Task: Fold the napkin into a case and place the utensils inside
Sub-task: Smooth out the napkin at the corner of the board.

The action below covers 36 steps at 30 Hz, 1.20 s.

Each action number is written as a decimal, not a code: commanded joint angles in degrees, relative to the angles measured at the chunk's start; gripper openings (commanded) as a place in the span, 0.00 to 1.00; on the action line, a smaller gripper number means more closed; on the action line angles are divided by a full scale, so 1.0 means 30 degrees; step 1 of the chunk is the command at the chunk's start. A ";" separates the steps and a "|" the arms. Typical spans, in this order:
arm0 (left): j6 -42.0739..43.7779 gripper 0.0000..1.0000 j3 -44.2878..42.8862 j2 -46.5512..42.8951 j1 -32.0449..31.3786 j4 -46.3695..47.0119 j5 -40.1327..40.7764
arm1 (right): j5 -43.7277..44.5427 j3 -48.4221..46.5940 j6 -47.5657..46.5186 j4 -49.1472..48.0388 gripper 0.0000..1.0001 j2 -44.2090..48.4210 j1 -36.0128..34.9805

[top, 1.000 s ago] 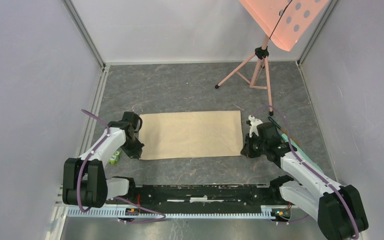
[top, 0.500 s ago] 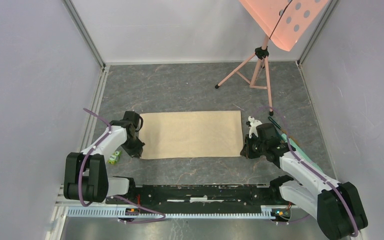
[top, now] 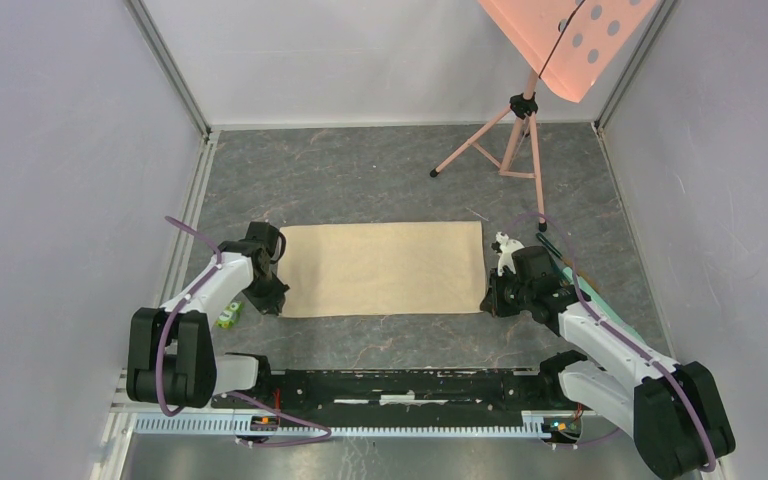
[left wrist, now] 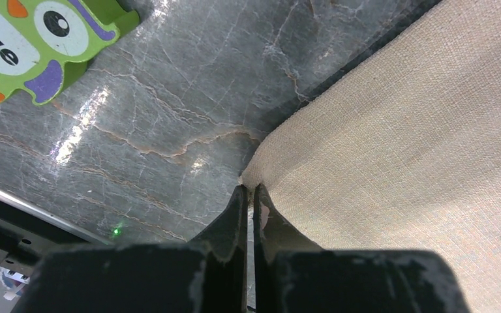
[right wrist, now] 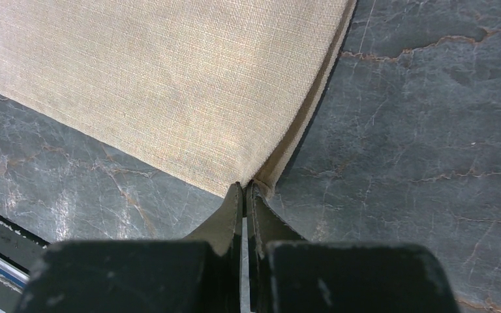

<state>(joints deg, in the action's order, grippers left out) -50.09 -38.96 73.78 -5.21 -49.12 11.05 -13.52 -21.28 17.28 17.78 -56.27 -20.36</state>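
Observation:
The beige napkin point(top: 385, 268) lies flat on the grey marble table as a wide rectangle. My left gripper point(top: 277, 307) is at its near-left corner. In the left wrist view the gripper point(left wrist: 249, 189) is shut on that corner of the napkin point(left wrist: 398, 143), which rises slightly into the fingertips. My right gripper point(top: 487, 303) is at the near-right corner. The right wrist view shows the gripper point(right wrist: 244, 186) shut on the layered corner of the napkin point(right wrist: 169, 78). The utensils lie at the right, partly hidden by my right arm.
A small green owl toy point(top: 227, 317) sits just left of the left gripper, also seen as the owl toy point(left wrist: 32, 39) in the left wrist view. A pink tripod point(top: 515, 130) stands at the back right. A mint-green object point(top: 608, 312) lies beside the right arm.

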 commanded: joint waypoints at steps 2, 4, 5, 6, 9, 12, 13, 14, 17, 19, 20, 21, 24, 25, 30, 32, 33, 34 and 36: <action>0.0007 0.04 -0.0248 -0.0105 0.0067 0.0512 0.0792 | -0.0119 -0.0057 0.0030 -0.0557 0.02 -0.0086 -0.0030; -0.0026 0.10 -0.0179 0.0093 0.0064 0.0583 0.0618 | -0.0152 -0.0064 0.0053 -0.0587 0.03 -0.0082 -0.0025; -0.0008 0.14 -0.0191 0.0147 0.0066 0.0626 0.0529 | -0.0107 -0.0086 0.0016 -0.0595 0.04 -0.0070 -0.0039; -0.0004 0.18 -0.0202 0.0124 0.0068 0.0544 0.0490 | -0.0095 -0.0165 0.0027 -0.0498 0.06 -0.0038 -0.0025; -0.0114 0.39 -0.0513 -0.0799 0.0046 -0.0178 0.0492 | 0.0135 -0.0849 -0.0177 0.0434 0.17 0.0153 -0.0040; 0.0042 0.54 -0.1223 -0.2618 0.0045 -0.1082 0.0981 | 0.0823 -0.1874 -0.0486 0.1673 0.29 0.1003 -0.0039; 0.0200 0.59 -0.1452 -0.3123 0.0048 -0.1193 0.1089 | 0.1103 -0.2168 -0.0585 0.2074 0.34 0.1294 -0.0024; 0.0390 0.66 -0.1747 -0.3599 0.0018 -0.1233 0.1137 | 0.1358 -0.2526 -0.0683 0.2317 0.39 0.1459 -0.0039; 0.1371 0.81 -0.2167 -0.4246 0.0027 -0.0355 -0.0366 | 0.0692 -0.3184 -0.0806 0.1896 0.51 0.1181 -0.0061; 0.1951 0.84 -0.1755 -0.4241 0.0035 0.1449 -0.2725 | -0.0703 -0.3125 -0.0307 0.0556 0.52 0.0391 -0.0096; 0.1986 0.84 -0.1580 -0.4095 0.0038 0.2442 -0.4015 | -0.1798 -0.3028 0.0116 -0.0440 0.52 -0.0118 -0.0105; 0.1895 0.85 -0.1365 -0.3761 0.0036 0.3091 -0.5095 | -0.2571 -0.2819 0.0542 -0.1685 0.52 -0.0551 -0.0148; 0.1528 0.87 -0.0852 -0.2285 0.0038 0.4554 -0.6376 | -0.3957 -0.1786 0.1804 -0.4451 0.52 -0.1839 -0.0146; 0.1520 0.87 -0.0709 -0.1868 0.0031 0.4848 -0.6412 | -0.3939 -0.1414 0.1995 -0.5138 0.52 -0.2169 -0.0153; 0.1369 0.88 0.0155 0.0169 0.0116 0.5732 -0.4867 | -0.1123 0.0250 0.1416 -0.5447 0.53 -0.2900 -0.0156; 0.1632 0.88 -0.0467 0.0483 0.0140 0.5183 -0.4609 | -0.0465 -0.0008 0.0886 -0.4665 0.53 -0.2996 -0.0157; 0.1841 0.89 -0.0961 0.0392 0.0153 0.4940 -0.4414 | -0.0409 -0.0458 0.0685 -0.4282 0.54 -0.2975 -0.0148; 0.2032 0.89 -0.1384 0.0148 0.0148 0.4813 -0.4155 | -0.0486 -0.0915 0.0578 -0.4108 0.55 -0.2910 -0.0156; 0.2404 0.92 -0.2519 -0.0290 0.0159 0.4984 -0.4067 | -0.0634 -0.2266 0.0535 -0.4107 0.58 -0.3006 -0.0152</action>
<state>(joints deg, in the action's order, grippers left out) -46.81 -39.59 75.44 -5.08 -36.12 -3.09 -17.91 -21.76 20.88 5.26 -64.88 -20.67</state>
